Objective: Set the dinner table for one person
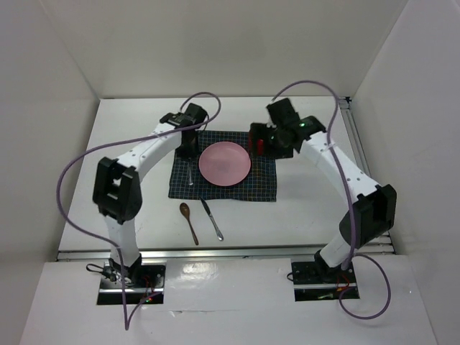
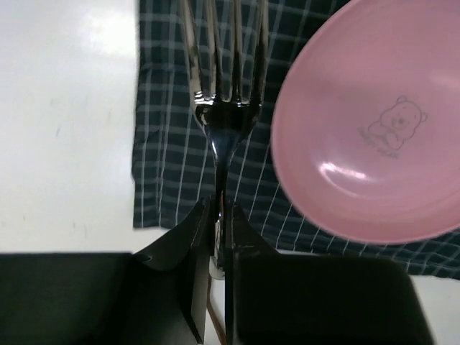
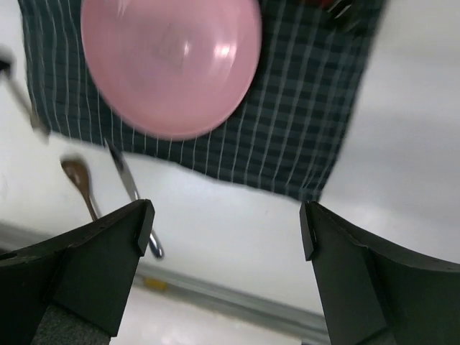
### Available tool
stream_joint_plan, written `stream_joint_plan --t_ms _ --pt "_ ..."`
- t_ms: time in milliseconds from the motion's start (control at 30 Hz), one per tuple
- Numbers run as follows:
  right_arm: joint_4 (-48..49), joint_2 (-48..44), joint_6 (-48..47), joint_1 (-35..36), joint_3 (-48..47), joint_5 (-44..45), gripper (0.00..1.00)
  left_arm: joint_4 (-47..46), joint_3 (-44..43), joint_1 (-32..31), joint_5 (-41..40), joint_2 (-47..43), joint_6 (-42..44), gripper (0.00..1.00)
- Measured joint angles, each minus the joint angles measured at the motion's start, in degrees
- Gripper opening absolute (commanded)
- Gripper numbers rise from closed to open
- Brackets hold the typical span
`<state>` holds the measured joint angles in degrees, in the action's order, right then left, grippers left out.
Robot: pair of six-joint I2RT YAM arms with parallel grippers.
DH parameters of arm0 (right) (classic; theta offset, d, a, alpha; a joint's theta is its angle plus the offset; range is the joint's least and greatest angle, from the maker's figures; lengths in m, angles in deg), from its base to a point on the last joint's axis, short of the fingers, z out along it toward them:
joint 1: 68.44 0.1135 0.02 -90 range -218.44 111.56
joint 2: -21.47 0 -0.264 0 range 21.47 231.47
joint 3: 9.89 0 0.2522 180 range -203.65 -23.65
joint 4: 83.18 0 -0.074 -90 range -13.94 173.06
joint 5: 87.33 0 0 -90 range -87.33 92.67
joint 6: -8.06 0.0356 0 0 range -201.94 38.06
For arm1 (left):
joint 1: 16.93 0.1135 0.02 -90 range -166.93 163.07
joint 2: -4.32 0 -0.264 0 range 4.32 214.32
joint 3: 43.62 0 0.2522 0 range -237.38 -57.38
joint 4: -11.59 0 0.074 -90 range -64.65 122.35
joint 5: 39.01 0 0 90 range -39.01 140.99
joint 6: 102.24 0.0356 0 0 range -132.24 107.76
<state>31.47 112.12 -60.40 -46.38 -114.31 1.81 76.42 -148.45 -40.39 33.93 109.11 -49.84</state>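
Two utensils, the spoon [image 1: 188, 218] and the knife [image 1: 213, 219], lie on the bare dinner table [image 1: 302, 215] between the near edge of the checked mat [image 1: 262, 183] and the table's near edge, not yet set in place. A third is in my keeping: my left gripper [image 2: 219, 215] is pinched narrow on the handle of the fork [image 2: 223, 122], tines pointing toward the far edge, over the strip of cloth along the mat's left edge. I grip high on the handle so the whole length can go down parallel to that edge, just beside the pink plate [image 2: 374, 144] without touching its rim. Whether the fork rests on the cloth or hangs just above it I cannot tell. The plate sits mid-mat, so the left strip is the fork's proper home. My right gripper [image 3: 224, 219] is spread wide with nothing between its fingers, up near the mat's far right corner, close to a red object [image 1: 257, 140] I cannot make out. I judge the fork step nearly done; knife and spoon belong along the mat's right edge, likely work for the right arm
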Motion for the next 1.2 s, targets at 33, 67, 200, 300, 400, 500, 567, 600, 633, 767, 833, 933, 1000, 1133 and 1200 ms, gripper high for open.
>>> stream_joint_plan --t_ms 33,67,200,300,400,500,567,600,633,767,833,933,1000,1133,1200 --pt "0.1 -0.2 0.3 2.6 2.3 0.0 0.94 0.2 -3.3 -0.7 -0.1 3.3 1.3 0.00" --pt "0.0 -0.4 0.6 4.8 4.0 0.0 0.94 0.7 -6.7 -1.0 0.0 7.0 2.8 0.00" --pt "-0.4 -2.4 2.5 9.5 12.0 0.0 0.94 4.1 -16.4 -1.0 -0.2 19.3 7.5 0.00" --pt "-0.4 -4.9 3.7 9.9 16.0 0.0 0.94 6.6 -20.8 -0.7 -0.8 25.8 9.4 0.00" --pt "0.5 -7.4 4.8 11.3 19.5 -0.2 0.92 8.4 -21.6 -0.3 -0.7 27.6 10.5 0.00" --pt "0.7 -8.0 6.1 15.1 21.7 -0.3 0.91 9.2 -22.2 0.1 -0.7 27.6 10.7 0.00" --pt "1.0 -7.4 7.2 18.1 22.1 -0.1 0.91 9.0 -22.4 0.2 -0.7 27.6 10.7 0.00" --pt "1.2 -7.0 7.7 19.4 22.2 -0.1 0.91 9.0 -22.3 0.3 -0.7 27.6 10.7 0.01" --pt "1.5 -6.4 8.1 20.9 22.2 0.0 0.91 9.1 -22.4 0.4 -0.7 27.6 10.7 0.05" --pt "2.8 -2.9 9.4 25.8 21.7 0.2 0.91 9.1 -22.4 0.7 0.0 28.0 10.8 0.44" --pt "3.8 -0.5 9.6 28.3 21.2 0.3 0.90 9.4 -22.5 0.8 0.6 28.0 10.8 0.66" --pt "5.6 3.3 10.0 31.5 20.1 0.5 0.87 10.4 -23.6 1.1 1.1 28.0 10.6 0.91" --pt "6.7 6.0 10.1 33.2 18.9 0.7 0.84 11.1 -24.9 1.7 1.5 27.7 10.5 0.91" --pt "9.5 12.1 9.7 35.6 16.0 0.9 0.81 12.2 -26.8 4.9 4.0 23.5 10.2 0.92" --pt "10.7 15.8 9.1 36.7 13.6 1.4 0.80 12.2 -26.9 7.8 5.8 18.6 9.9 0.92"
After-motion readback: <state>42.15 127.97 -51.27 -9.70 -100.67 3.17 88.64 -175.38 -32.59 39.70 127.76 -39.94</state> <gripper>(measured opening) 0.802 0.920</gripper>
